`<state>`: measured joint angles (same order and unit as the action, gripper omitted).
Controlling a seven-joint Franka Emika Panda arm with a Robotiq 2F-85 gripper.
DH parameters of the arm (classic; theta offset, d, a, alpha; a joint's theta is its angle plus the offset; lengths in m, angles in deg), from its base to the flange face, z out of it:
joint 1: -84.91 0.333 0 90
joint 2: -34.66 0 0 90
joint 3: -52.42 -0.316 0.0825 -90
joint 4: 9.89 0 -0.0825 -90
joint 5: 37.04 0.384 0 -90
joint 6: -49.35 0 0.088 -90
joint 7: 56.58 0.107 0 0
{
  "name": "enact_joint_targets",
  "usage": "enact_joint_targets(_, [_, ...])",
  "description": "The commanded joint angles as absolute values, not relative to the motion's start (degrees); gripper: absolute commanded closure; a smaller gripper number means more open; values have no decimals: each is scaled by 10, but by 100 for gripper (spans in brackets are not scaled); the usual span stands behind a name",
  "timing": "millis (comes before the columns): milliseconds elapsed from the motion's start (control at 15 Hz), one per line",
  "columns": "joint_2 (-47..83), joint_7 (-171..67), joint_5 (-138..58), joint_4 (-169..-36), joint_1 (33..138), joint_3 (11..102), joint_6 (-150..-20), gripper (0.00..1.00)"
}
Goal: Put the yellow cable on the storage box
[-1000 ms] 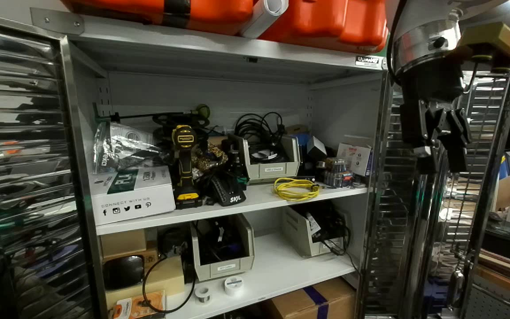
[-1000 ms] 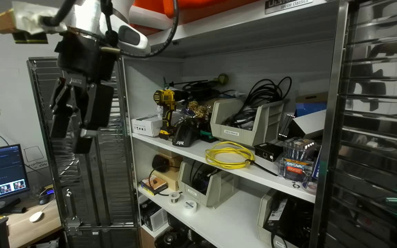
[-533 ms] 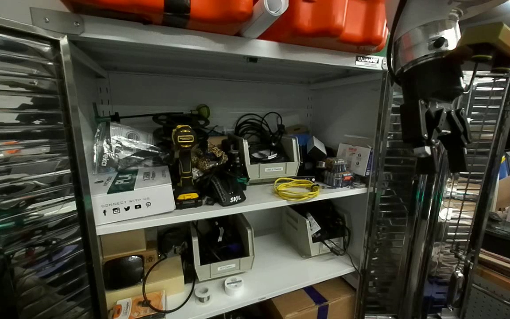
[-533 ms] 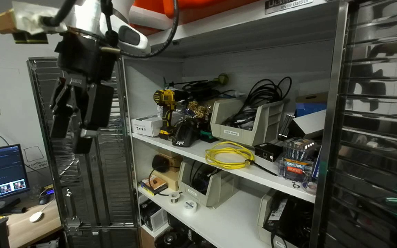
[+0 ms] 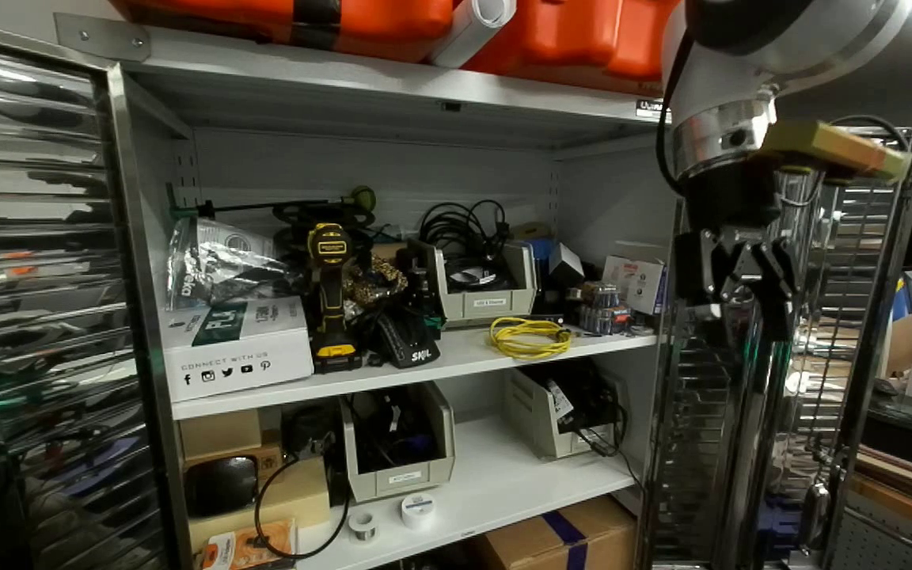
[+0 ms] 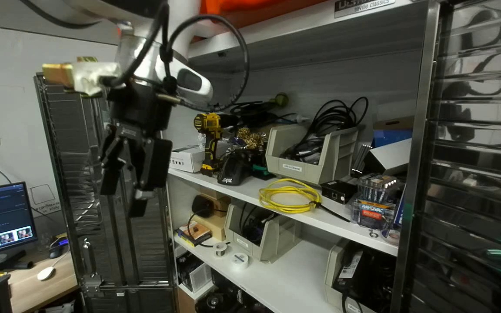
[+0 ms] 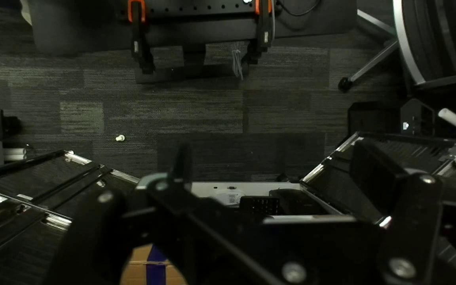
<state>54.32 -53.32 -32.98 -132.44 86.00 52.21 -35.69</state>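
Cable (image 6: 289, 195), bright yellow and looped in a loose coil, lies at the front edge of the upper shelf (image 6: 248, 189); we see it in both exterior views. Just behind it stands a grey bin (image 6: 339, 152) heaped with black cords (image 6: 305, 152), and whether the cable touches that bin we cannot tell. Near one side of the cable we find a small black box (image 6: 339, 191) and a pack of batteries (image 6: 372, 208) marked RAYOVAC; off the other, a black device (image 5: 404, 340) marked SKIL and an upright yellow-and-black drill (image 6: 210, 143). On the lower shelf (image 6: 276, 278) we make out a white roll (image 6: 239, 261) beside a smaller spool (image 6: 220, 249).

The gripper (image 5: 743, 321) hangs outside the cabinet (image 5: 393, 77), pointing down and well apart from the cable. Its fingers (image 7: 374, 170) are spread: in the wrist view we see a wide gap between them. That view also shows us carpeted floor (image 7: 164, 111) and part of a cardboard box (image 7: 135, 273) crossed by blue tape (image 7: 155, 265).
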Motion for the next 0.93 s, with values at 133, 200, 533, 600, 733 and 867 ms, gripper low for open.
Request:
enact_joint_targets(133, [436,-484,-321,-1309,849,518,-477,0])
enact_joint_targets(200, [419,-469,-317,-1307,850,517,-507,0])
enact_joint_targets(533, [357,-361,-323,-1301,852,515,-674,0])
enact_joint_targets(600, [349,-339,-330,-1300,853,516,-705,0])
enact_joint_targets(733, [337,-296,-340,-1297,852,519,-763,0])
enact_joint_targets(867, [324,-248,-357,-1286,849,526,-807,0])
